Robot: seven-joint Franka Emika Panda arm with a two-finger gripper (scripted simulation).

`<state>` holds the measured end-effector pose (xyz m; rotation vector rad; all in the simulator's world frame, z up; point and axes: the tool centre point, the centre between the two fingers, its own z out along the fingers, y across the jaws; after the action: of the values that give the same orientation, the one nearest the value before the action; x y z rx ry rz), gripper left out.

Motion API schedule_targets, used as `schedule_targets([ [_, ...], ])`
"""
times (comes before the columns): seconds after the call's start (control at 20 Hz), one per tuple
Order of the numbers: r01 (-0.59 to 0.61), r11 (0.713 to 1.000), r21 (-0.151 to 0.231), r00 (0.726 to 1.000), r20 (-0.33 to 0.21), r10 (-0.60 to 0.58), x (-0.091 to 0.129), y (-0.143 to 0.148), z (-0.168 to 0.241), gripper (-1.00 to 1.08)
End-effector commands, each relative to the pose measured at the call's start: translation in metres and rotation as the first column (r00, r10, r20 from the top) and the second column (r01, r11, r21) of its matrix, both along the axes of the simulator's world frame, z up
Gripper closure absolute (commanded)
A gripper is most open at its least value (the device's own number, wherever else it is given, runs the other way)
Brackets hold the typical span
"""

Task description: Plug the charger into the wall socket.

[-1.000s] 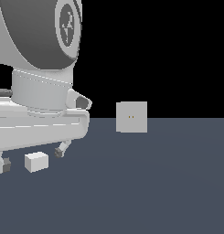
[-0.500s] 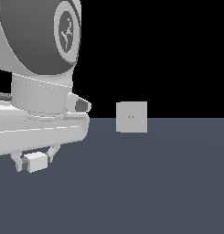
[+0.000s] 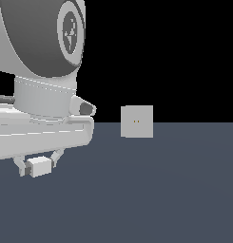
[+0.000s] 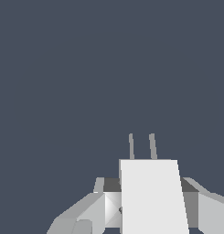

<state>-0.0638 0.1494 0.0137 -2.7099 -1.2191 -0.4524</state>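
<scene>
So the fingers [image 3: 38,166] are gripping the charger [image 3: 40,166] (two prongs sticking out in the wrist view), hanging above the surface [image 3: 156,190], well apart from the wall socket [image 3: 137,121].

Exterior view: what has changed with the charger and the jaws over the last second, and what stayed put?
The gripper came down around the charger, closed its jaws on it, and now holds it between them; the block sits slightly further toward the exterior view's right than a second ago. Its two prongs show in the wrist view. The wall socket has not moved.
</scene>
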Motion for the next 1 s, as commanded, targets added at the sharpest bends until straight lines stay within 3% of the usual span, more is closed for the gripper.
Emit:
schedule_targets([
  [0.0,0.028,1.0,0.001,1.0,0.001,-0.028,0.005,-0.003,0.003,1.08],
  [0.3,0.155,0.988,0.003,0.988,0.003,-0.155,0.024,-0.02,0.013,1.08],
  [0.5,0.276,0.961,0.005,0.961,0.004,-0.276,0.041,-0.038,0.024,1.08],
  [0.7,0.413,0.911,0.007,0.911,0.004,-0.413,0.057,-0.062,0.036,1.08],
  [0.95,0.573,0.819,0.009,0.819,0.005,-0.573,0.072,-0.096,0.051,1.08],
])
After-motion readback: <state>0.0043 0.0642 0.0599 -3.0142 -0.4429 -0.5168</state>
